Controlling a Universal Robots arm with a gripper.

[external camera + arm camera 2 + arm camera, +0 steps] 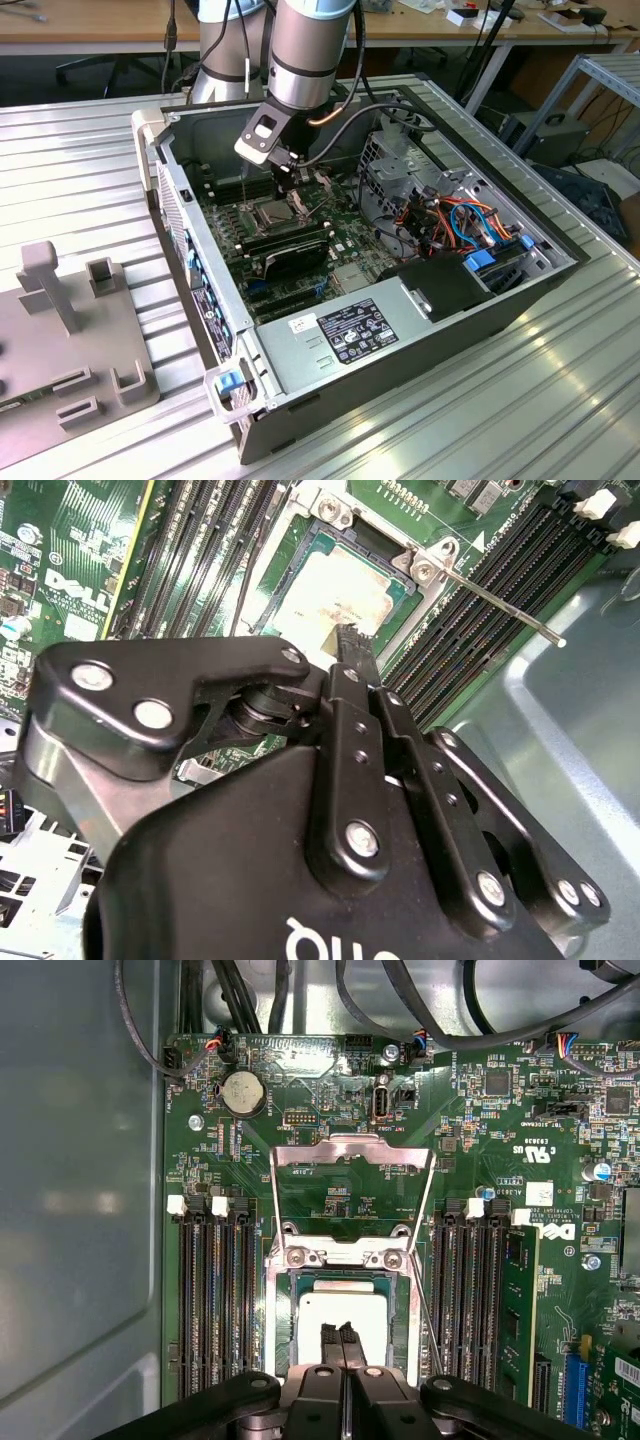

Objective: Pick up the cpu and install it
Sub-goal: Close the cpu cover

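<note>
The cpu [345,1312], a small square chip with a pale metallic face, lies flat in the motherboard socket [283,1312] in both wrist views; it appears as the cpu [340,585] in the second. My gripper [340,1338] hangs just above the chip's near edge, its two black fingers [350,645] pressed together with nothing between them. The socket's metal load plate [350,1175] stands flipped open. Its thin lever rod [500,605] sticks out to one side. In the exterior view the gripper [287,188] is low inside the open computer case [420,320], over the socket [270,212].
Black memory slots [215,1300] flank the socket on both sides. Cable bundles [450,225], a drive cage [400,165] and the power supply [350,335] crowd the case. A grey fixture [70,330] sits on the ribbed metal table [90,170] at the exterior view's left.
</note>
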